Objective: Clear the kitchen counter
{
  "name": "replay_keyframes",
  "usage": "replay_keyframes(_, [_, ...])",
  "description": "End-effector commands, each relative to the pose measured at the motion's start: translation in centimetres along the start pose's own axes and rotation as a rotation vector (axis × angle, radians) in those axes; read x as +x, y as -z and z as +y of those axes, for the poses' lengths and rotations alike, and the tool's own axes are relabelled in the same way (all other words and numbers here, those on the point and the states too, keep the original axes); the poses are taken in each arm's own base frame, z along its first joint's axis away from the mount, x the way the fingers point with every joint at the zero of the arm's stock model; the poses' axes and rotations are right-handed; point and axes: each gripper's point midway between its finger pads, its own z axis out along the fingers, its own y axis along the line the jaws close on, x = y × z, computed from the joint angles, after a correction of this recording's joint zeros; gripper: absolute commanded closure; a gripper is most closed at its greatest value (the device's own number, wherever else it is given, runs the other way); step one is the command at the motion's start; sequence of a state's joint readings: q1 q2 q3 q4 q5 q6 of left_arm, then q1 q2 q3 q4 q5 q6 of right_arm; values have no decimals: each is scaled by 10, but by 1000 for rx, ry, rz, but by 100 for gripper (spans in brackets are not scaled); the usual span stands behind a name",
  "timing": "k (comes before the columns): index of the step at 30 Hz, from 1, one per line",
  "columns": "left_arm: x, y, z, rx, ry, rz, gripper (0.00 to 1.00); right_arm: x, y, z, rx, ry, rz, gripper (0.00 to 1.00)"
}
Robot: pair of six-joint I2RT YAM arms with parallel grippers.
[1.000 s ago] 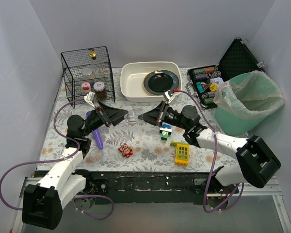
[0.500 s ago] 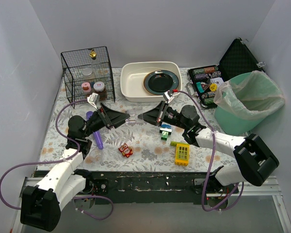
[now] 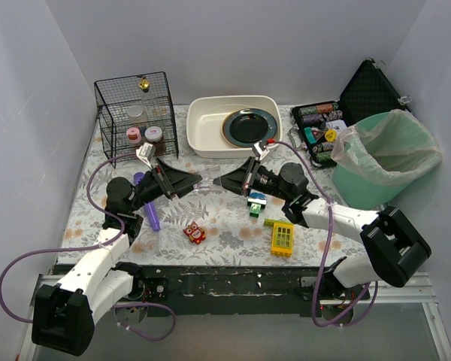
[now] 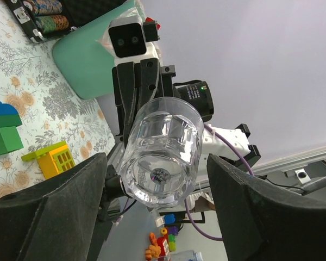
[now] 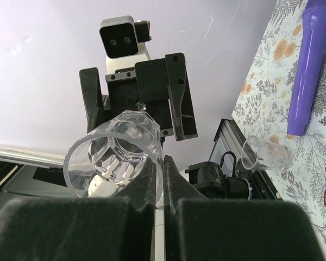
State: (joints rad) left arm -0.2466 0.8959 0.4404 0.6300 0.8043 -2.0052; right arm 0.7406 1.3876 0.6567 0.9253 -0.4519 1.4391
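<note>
**Between the fingertips, lifted off the tabletop: one clear cup, gripped at the rim**

**Item.** Clear cup [image 4: 162, 152], lying level in the air. Its mouth faces the right gripper [image 5: 158, 176] and its base faces the left gripper [image 3: 189, 181].

**Hold.** The right gripper is clenched flat, pinching the cup wall at the rim. The left gripper is closing around the body near the base, and in its own wrist view the pads stand open on both sides.

**Handling (judged).** Light, stiff, thin-walled and smooth, so it is likely to slip. A hard squeeze could crack it or pop it out. Glass or plastic cannot be told. The best hold is across the body near the thicker base. The rim pinch is the weaker hold.

**Marks.** There is a small dark spot at the centre of the base, unreadable. No brand is visible.

**Directly beneath the grippers.** The kitchen counter [image 3: 225, 226], covered in a fern-and-flower cloth.

**Just below the right gripper.** Green and blue blocks [image 3: 256, 204], then a yellow toy [image 3: 283, 239].

**Below the left gripper and its arm.**
- red owl toy [image 3: 195, 233]
- purple tube [image 3: 150, 214]
- small second cup [image 5: 266, 155], standing upright

**Beyond both grippers.**
- white basin [image 3: 203, 135] holding a dark plate [image 3: 249, 126]
- wire basket [image 3: 135, 94] of jars, farther left
- chip case [image 3: 319, 124] and green bin [image 3: 376, 188], farther right

No writing is legible on any of these.
</note>
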Motion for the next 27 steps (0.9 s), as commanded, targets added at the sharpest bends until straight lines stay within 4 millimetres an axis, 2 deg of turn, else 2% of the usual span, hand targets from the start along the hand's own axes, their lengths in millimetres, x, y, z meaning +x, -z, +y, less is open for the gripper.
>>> replay_keyframes(1, [-5,-2,-26,44,145,-4,28,-2,-1,19,-75,35,2,99])
replay_keyframes(9, [-5,-4,-27,51,149,-4,33,-4,-4,19,-78,32,-1,99])
replay_keyframes(18, [-4,-4,-26,50,152,-3,46,-4,-8,19,-87,29,9,99])
replay_keyframes(21, [-5,-4,-27,51,151,-9,58,-3,-7,19,-90,29,15,99])
replay_keyframes(25, [-7,-6,-29,52,146,-17,89,-1,-6,18,-94,31,27,97])
replay_keyframes(27, [-10,-7,-29,49,139,-20,100,0,-5,17,-90,26,30,84])
